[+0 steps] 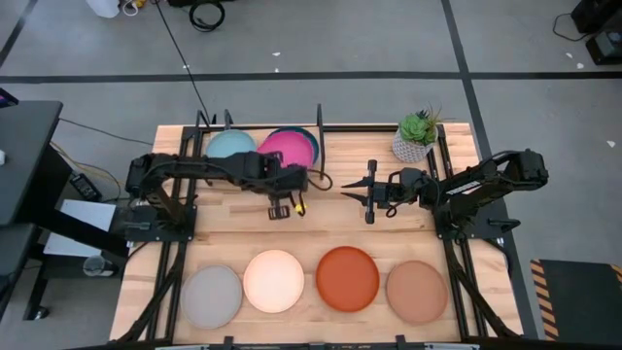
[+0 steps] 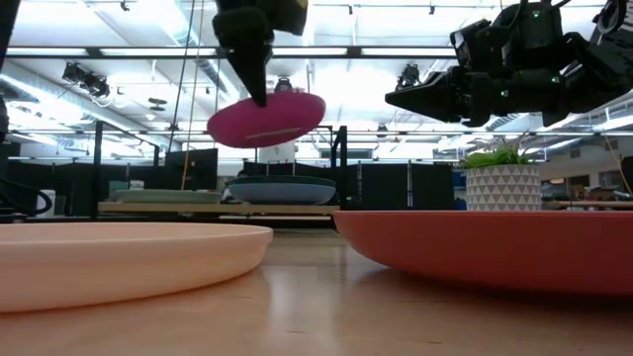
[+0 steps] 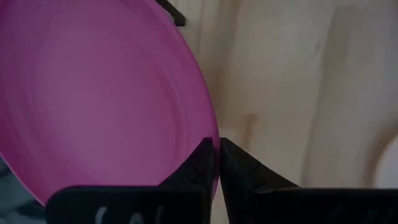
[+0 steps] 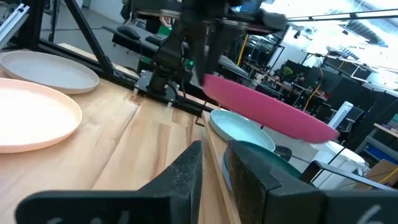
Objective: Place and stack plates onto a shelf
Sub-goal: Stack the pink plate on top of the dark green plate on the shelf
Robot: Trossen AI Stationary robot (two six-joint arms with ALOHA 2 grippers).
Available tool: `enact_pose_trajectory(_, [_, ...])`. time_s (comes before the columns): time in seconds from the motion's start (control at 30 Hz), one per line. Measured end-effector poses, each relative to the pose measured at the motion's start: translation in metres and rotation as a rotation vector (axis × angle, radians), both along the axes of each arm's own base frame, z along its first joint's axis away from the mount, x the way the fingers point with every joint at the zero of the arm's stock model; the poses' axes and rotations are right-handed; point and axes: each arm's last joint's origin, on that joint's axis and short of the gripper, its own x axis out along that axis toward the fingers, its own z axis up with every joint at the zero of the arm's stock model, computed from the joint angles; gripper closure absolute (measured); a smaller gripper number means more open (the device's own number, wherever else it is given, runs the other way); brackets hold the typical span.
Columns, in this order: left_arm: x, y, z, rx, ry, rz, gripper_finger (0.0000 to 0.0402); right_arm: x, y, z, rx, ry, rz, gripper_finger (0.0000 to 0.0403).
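Note:
My left gripper (image 1: 292,194) is shut on the pink plate (image 1: 288,151), which hangs tilted in the air (image 2: 267,119) over the shelf (image 2: 198,209). A dark teal plate (image 2: 282,188) lies on the shelf board below it, its rim peeking out (image 1: 313,139). The light blue plate (image 1: 231,144) lies flat on the shelf beside it. My right gripper (image 1: 344,194) hovers over the table's middle, to the right of the pink plate, open by a narrow gap (image 4: 214,168) and touching nothing. My left gripper pinches the pink plate's rim (image 3: 211,134) between its two fingers (image 3: 202,162), on the side nearest the table's near edge. The fingers come from above, pointing down (image 2: 252,59). The plate is lifted clear and tilted, reaching out toward the far edge over the shelf.
Grey (image 1: 212,297), cream (image 1: 274,280), orange (image 1: 347,277) and tan (image 1: 416,290) plates lie in a row along the near edge. A small potted plant (image 1: 416,136) stands at the far right. Black shelf posts (image 1: 320,122) rise beside the pink plate.

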Motion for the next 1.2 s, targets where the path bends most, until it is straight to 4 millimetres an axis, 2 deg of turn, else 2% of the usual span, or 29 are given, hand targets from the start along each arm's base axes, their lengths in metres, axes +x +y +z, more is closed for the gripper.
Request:
enact_pose_trajectory(0.23, [0.002,0.035,-0.009,0.019,0.102,-0.134,0.0377,0.0,0.0,-0.001,0.0,0.006,0.0,0.0321])
enact_pose_trajectory(0.4, [0.004,0.062,-0.022,-0.021,0.155,-0.149,0.0377,0.0,0.0,-0.001,0.001,0.012,0.0,0.0321])
enact_pose_trajectory(0.63, [0.006,0.087,-0.029,-0.034,0.143,-0.137,0.0377,0.0,0.0,-0.002,0.002,0.018,0.0,0.0321])
enact_pose_trajectory(0.8, [0.01,0.094,-0.038,-0.102,0.117,-0.139,0.0377,0.0,0.0,-0.002,0.0,0.024,0.0,0.0321])
enact_pose_trajectory(1.1, [0.02,0.095,-0.051,-0.095,0.125,-0.132,0.0375,0.0,0.0,-0.003,-0.004,0.031,0.0,0.0321])
enact_pose_trajectory(1.2, [0.021,0.096,-0.05,-0.081,0.106,-0.113,0.0361,0.0,0.0,-0.003,-0.004,0.032,0.0,0.0321])
